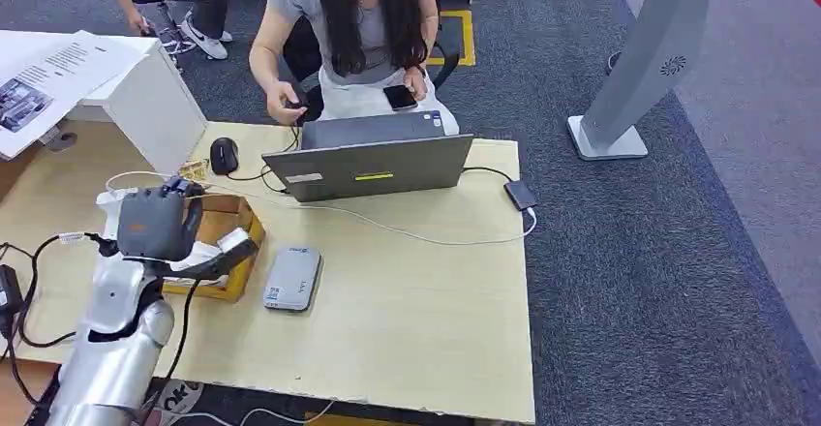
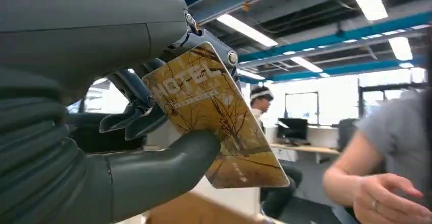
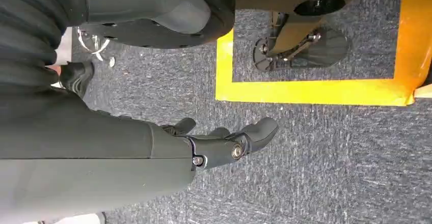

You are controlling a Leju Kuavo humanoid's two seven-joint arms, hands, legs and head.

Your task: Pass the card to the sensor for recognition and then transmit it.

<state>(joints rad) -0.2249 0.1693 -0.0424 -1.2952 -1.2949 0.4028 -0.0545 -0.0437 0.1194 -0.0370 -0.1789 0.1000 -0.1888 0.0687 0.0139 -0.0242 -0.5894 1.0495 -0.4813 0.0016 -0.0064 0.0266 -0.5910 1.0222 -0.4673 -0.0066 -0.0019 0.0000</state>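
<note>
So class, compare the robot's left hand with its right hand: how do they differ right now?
The left hand pinches a gold hotel card between thumb and fingers; the right hand holds nothing, its fingers loosely apart. The left hand is raised over the table; the right hand hangs above grey carpet. Both share grey ribbed covers and dark fingers.

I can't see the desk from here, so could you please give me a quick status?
Left hand holds the card, raised. Right hand hangs empty, fingers apart. Reader on desk, nothing on it.
</note>
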